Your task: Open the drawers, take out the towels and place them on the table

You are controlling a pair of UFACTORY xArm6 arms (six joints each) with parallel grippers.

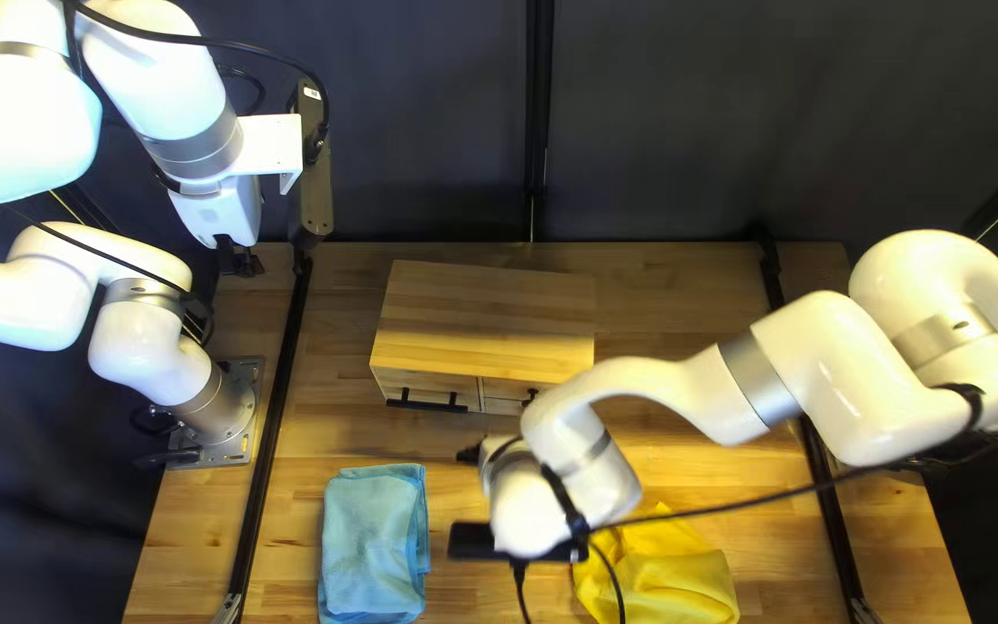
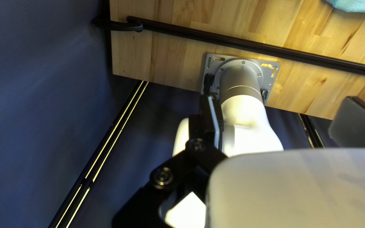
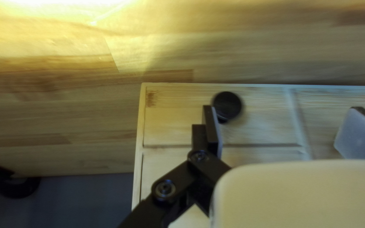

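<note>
Towels: blue towel (image 1: pixel 373 542) and yellow towel (image 1: pixel 664 576) both lay on the counter (image 1: pixel 724 286), in front of the drawer unit (image 1: pixel 486 321). Right end effector (image 3: pixel 284 120) was released, one finger (image 3: pixel 211 126) just beside a dark knob (image 3: pixel 227 106) on the drawer front. Left end effector (image 2: pixel 284 110) was released, raised, empty. Risk: that finger could catch the knob and drag the unit.

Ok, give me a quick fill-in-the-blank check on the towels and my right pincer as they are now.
1. The blue towel lies on the ____, in front of the drawer unit.
2. The second towel, at the right of the top left view, is ____.
3. The right pincer is ____, with one finger beside the black knob on a drawer front.

Missing words: table; yellow; open.
</note>
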